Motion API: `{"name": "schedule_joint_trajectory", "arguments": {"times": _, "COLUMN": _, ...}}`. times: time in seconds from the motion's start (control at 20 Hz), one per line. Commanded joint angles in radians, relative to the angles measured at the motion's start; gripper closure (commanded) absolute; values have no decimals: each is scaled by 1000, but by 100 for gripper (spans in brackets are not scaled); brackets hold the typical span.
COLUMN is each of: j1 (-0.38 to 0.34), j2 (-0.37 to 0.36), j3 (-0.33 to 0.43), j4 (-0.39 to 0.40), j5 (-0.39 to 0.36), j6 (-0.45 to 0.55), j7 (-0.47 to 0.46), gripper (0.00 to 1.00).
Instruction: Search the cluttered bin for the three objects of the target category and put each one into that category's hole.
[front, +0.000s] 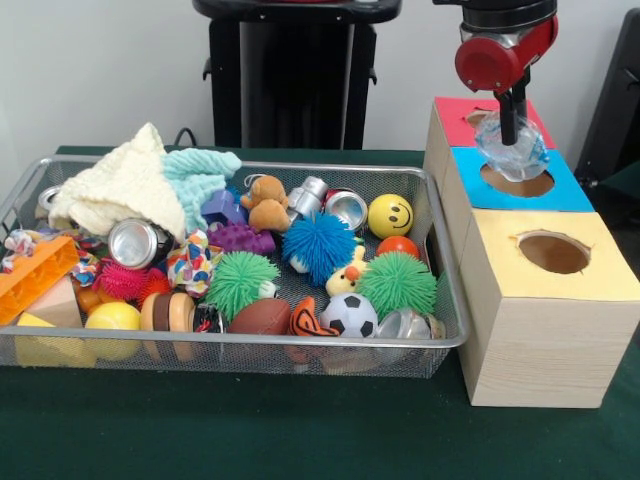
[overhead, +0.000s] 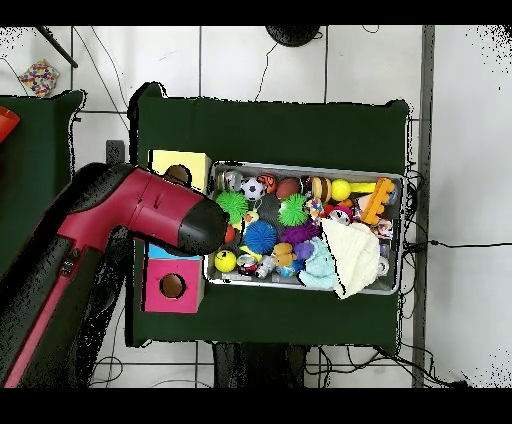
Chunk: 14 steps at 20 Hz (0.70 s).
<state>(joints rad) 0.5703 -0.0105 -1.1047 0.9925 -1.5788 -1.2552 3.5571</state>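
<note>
My gripper (front: 512, 138) hangs over the blue-topped box (front: 565, 190), shut on a crumpled clear plastic bottle (front: 514, 155). The bottle is just above the blue box's round hole (front: 517, 182), its lower end near the rim. A red-topped box (front: 455, 112) stands behind it and a yellow-topped box (front: 545, 262) in front. The wire bin (front: 230, 346) to the left holds mixed toys, and another clear plastic piece (front: 405, 324) lies at its front right corner. In the overhead view the red arm (overhead: 150, 212) hides the gripper and most of the blue box.
The bin holds metal cans (front: 137, 243) (front: 345, 208), spiky balls (front: 320, 246), a yellow smiley ball (front: 390, 215), a soccer ball (front: 349, 314) and cream and teal cloths (front: 125, 185). From above the bin rim (overhead: 300, 166) sits right of the yellow box (overhead: 180, 160) and red box (overhead: 172, 285).
</note>
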Motion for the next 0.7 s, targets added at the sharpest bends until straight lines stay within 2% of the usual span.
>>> {"name": "schedule_joint_trajectory", "arguments": {"times": 0.05, "j1": -1, "j2": 29, "j3": 101, "j4": 32, "j5": 20, "j6": -32, "j7": 354, "gripper": 100}}
{"name": "schedule_joint_trajectory", "arguments": {"times": 0.7, "j1": 6, "j2": 40, "j3": 115, "j4": 46, "j5": 28, "j6": -24, "j7": 350, "gripper": 100}}
